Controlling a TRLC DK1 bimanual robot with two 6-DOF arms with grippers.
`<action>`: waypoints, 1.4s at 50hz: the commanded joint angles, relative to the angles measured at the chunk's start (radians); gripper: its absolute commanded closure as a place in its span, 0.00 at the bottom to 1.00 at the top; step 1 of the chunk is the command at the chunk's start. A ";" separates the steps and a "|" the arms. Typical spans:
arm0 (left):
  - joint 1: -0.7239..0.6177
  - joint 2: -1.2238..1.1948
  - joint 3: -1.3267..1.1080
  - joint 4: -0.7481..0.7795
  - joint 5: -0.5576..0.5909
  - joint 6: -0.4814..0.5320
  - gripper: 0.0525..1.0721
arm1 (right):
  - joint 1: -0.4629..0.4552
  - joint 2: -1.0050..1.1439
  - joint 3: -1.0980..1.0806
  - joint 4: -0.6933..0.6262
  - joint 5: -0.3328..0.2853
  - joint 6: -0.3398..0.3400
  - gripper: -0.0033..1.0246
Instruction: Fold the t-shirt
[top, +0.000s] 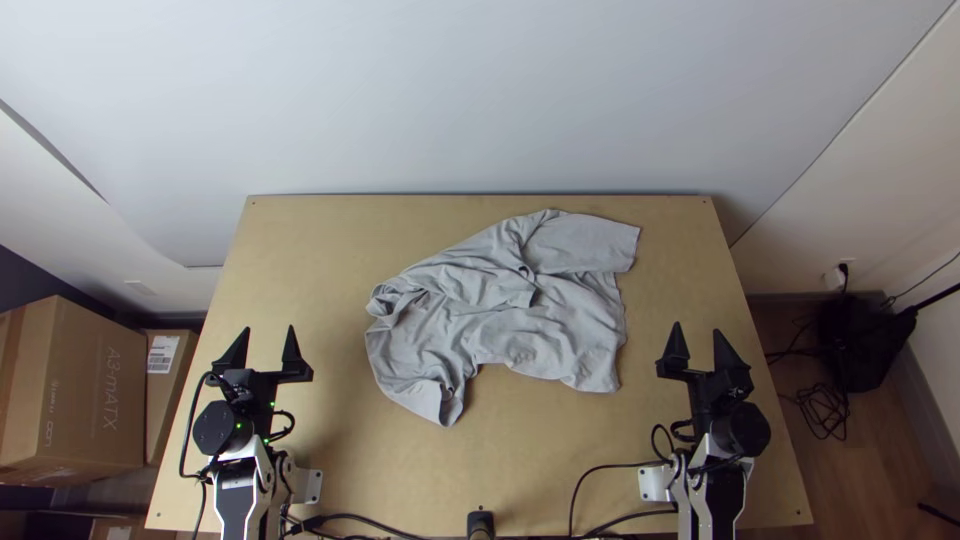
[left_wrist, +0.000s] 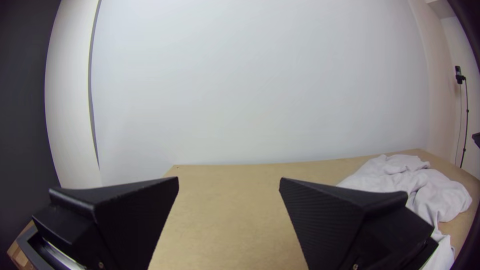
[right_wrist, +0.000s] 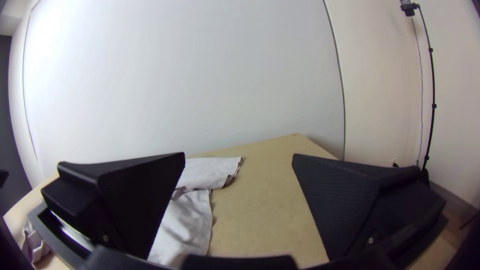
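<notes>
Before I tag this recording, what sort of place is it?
Probably a robot workroom or small lab: two robot arms stand at a plain wooden table with a crumpled grey shirt, and cardboard boxes sit beside it.

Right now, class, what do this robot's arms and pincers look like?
The left arm and right arm have white and silver-grey links, black joints and black cables. Small green lights dot the left arm. The left pincer and right pincer are black, with wide, tapering fingers, finely ribbed inside.

R claw (top: 697, 326) open, lt-grey tee (right_wrist: 187, 220) partly behind it, wood tbl (right_wrist: 260, 215), blk stand (right_wrist: 433, 105)
</notes>
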 joint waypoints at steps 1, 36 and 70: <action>0.005 -0.004 -0.041 -0.025 -0.002 0.003 0.05 | -0.006 -0.002 -0.007 -0.011 0.006 -0.013 0.04; 0.005 -0.004 -0.041 -0.025 -0.002 0.003 0.05 | -0.006 -0.003 -0.007 -0.011 0.006 -0.013 0.04; -0.061 -0.007 -0.031 -0.007 -0.009 -0.230 0.05 | 0.008 -0.005 0.000 -0.008 0.019 -0.029 0.04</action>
